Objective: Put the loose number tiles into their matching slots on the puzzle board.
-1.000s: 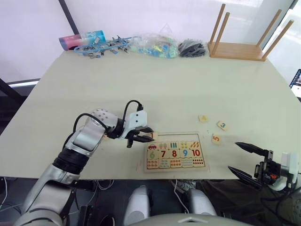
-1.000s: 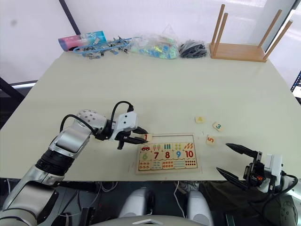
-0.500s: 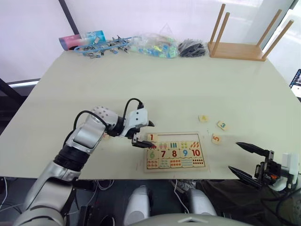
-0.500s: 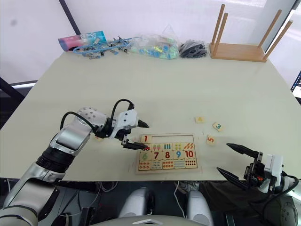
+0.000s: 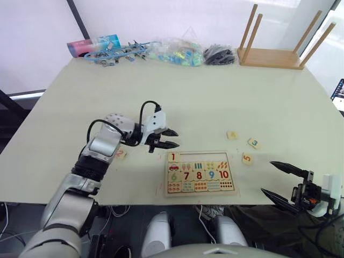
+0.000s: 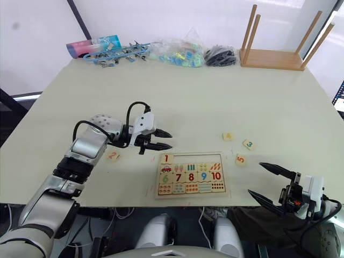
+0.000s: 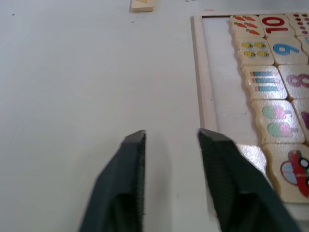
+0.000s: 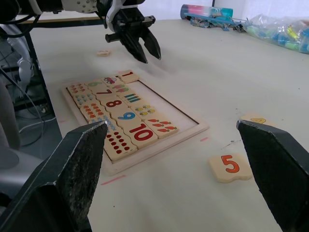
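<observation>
The puzzle board (image 5: 200,173) lies flat near the front edge of the table (image 5: 177,97). Tile 1 (image 5: 173,157) sits in the leftmost slot of the board's top row; the remaining slots (image 5: 207,156) of that row show bare pale wood. Below them are a row of picture tiles, the number tiles 6 to 10 and a row of dot tiles. The left gripper (image 5: 171,138) hovers just beyond the board's far left corner, close to tile 1 but apart from it, fingers spread and holding nothing; in the left wrist view its two dark fingers (image 7: 126,183) stand over bare table with the board's rim just beside them. Tile 2 (image 5: 120,155) lies on the table left of the board, under the left forearm and behind the gripper. Tile 4 (image 5: 232,135), tile 3 (image 5: 254,143) and tile 5 (image 5: 247,158) lie loose to the right of the board, tile 5 nearest its far right corner, tile 4 farthest back. The right gripper (image 5: 280,181) hangs off the table's front right edge, fingers spread wide and empty, well apart from the board; in the right wrist view tile 5 lies between its fingers (image 8: 77,169) and the board. Along the far edge of the table are bags of small items (image 5: 174,51) and an upturned wooden stool (image 5: 279,45).
</observation>
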